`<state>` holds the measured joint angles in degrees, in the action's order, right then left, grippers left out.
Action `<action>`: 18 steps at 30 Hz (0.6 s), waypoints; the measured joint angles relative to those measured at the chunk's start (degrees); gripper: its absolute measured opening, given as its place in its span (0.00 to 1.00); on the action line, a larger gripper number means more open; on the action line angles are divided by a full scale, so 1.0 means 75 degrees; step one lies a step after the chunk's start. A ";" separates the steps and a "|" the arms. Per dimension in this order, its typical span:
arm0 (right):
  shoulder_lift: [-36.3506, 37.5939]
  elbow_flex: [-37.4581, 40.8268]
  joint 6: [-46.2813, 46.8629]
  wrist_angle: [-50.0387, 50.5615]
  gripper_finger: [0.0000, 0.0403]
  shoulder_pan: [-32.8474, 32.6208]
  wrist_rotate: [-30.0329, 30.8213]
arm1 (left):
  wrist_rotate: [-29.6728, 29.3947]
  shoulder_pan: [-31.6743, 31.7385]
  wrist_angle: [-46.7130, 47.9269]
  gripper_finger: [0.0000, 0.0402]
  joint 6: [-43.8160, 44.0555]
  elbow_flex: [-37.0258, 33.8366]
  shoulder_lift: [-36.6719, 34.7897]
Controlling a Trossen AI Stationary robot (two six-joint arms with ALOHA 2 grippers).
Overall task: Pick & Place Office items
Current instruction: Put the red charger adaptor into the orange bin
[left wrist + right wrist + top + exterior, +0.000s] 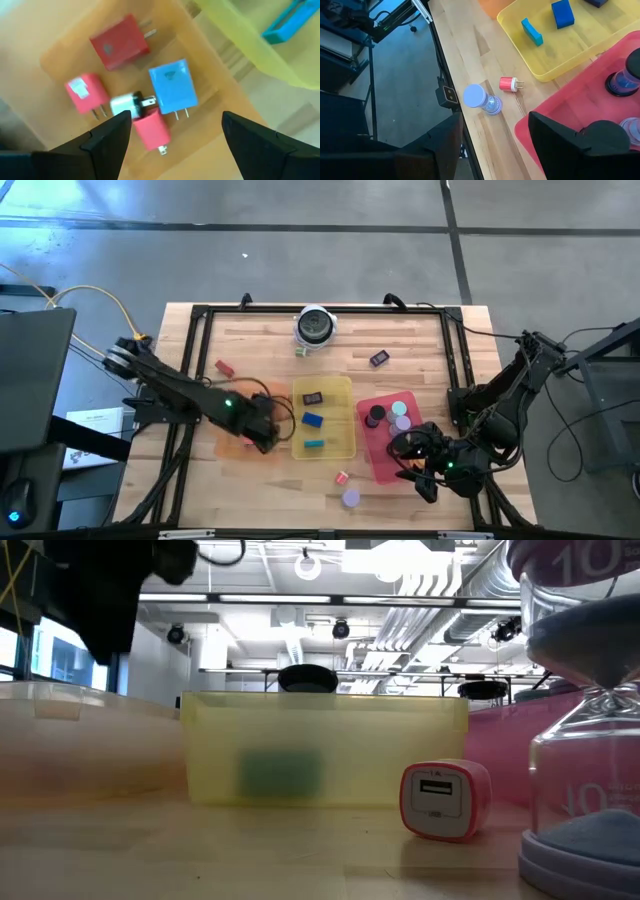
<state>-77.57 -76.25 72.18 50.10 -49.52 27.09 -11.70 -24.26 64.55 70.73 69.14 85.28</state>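
My left gripper (262, 432) hangs open above the orange tray (55, 55), fingers pointing down. Below it in the tray lie a red plug (120, 42), a pink plug (85, 94), a blue plug (172, 87) and a red-and-white one (149, 129). My right gripper (495, 135) stands open over the table's near edge beside the red tray (378, 465), nothing between its fingers. Near it on the wood are a pink plug (509, 84) and a purple-capped sand timer (481, 100) standing upright.
The yellow tray (340, 448) holds a black block (313, 397), a blue block (313, 420) and a teal block (314, 444). The red tray holds several round timers (390, 415). A red plug (224, 367), a dark piece (379, 358) and a round silver-and-black object (315, 327) lie farther back.
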 joint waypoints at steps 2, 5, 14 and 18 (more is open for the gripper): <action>-0.0001 0.0000 0.0000 0.0002 0.54 0.0000 0.0000 | 0.0000 0.0182 0.0169 0.75 -0.0318 0.0004 -0.0394; 0.0001 0.0000 0.0000 0.0001 0.54 0.0000 0.0000 | 0.0003 0.0624 0.0667 0.75 -0.0135 0.0004 -0.0940; -0.0002 0.0000 -0.0058 0.0027 0.54 0.0000 0.0003 | -0.0465 0.2583 0.2912 0.75 0.2274 0.0007 -0.1812; 0.0000 0.0001 -0.0088 0.0054 0.54 0.0000 0.0003 | -0.0647 0.3171 0.2817 0.75 0.2388 0.0007 -0.1851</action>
<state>-77.57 -76.24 71.52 50.50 -49.52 27.11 -16.56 -0.48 85.68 88.64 69.19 71.40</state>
